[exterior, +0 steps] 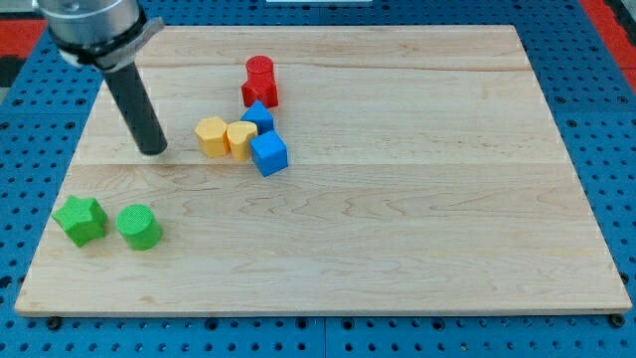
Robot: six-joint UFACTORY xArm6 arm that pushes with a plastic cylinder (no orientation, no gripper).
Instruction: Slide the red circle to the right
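**Red circle waits at the top of the cluster, tip well off to its left**

The wooden board [397,249] fills most of the view. The rod stands at the view's upper left, and my tip [154,151] rests on the board, well apart from every block. There is no pincer here to be wide or narrow, only this bare rod end, holding nothing.

Near the view's bottom left sit a green star [79,220] and a green cylinder [139,227], side by side. The middle cluster holds a blue cube [268,153], a yellow hexagon block [212,136], a yellow heart-shaped block [240,138] and a small blue block [259,115], packed close.

The red circle [259,82] stands at the cluster's top, just above the red star, seemingly touching it.

It looks light, stiff and likely to slide easily. Being round, it may roll off a skewed push, so contact belongs on its left face, centred.
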